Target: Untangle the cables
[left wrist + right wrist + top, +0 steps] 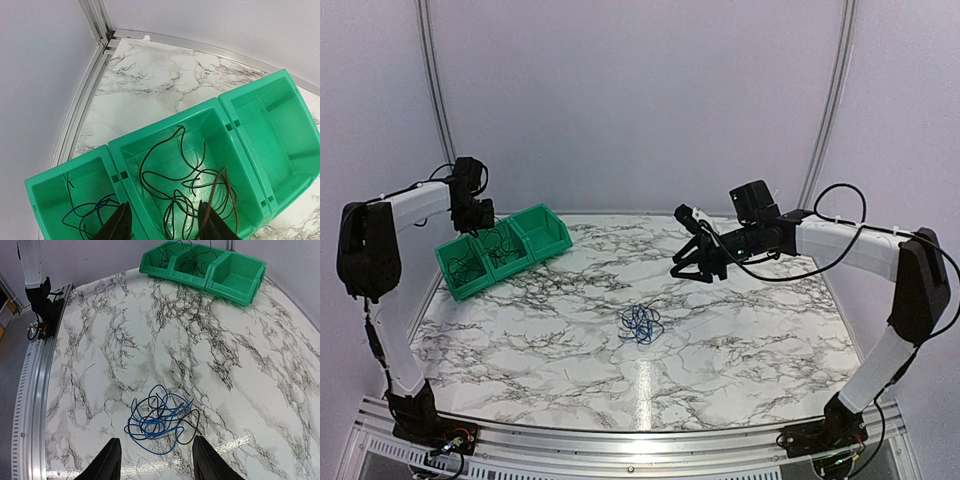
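**Three bins, one knot waiting on the marble**

Top view: three green bins (500, 248) stand in a row at the far left of the table (760, 345), well apart from the knot of cables (640, 324), which lies near the middle of the marble. The left gripper (477, 216) hangs directly over the bins, a position that suits dropping a freed strand away from the tangle. The right gripper (695, 265) hovers above the table, beyond the knot and to its right, touching nothing and probably poised to come down on it.

Left wrist view: the left gripper (165, 227) has its fingers spread with nothing pinched between them. Below it, the middle bin (222, 117) holds loose dark wires (170, 185). One brownish strand runs close to a finger, but contact cannot be judged. The bin to its left (40, 185) holds thin blue and black strands (85, 210). The third bin (280, 130) looks bare.

Right wrist view: the right gripper (157, 465) is likewise released and empty. Its fingers frame the knot of cables (160, 421), blue loops wound with black ones, flat on the table. The green bins (235, 275) sit at the far edge.
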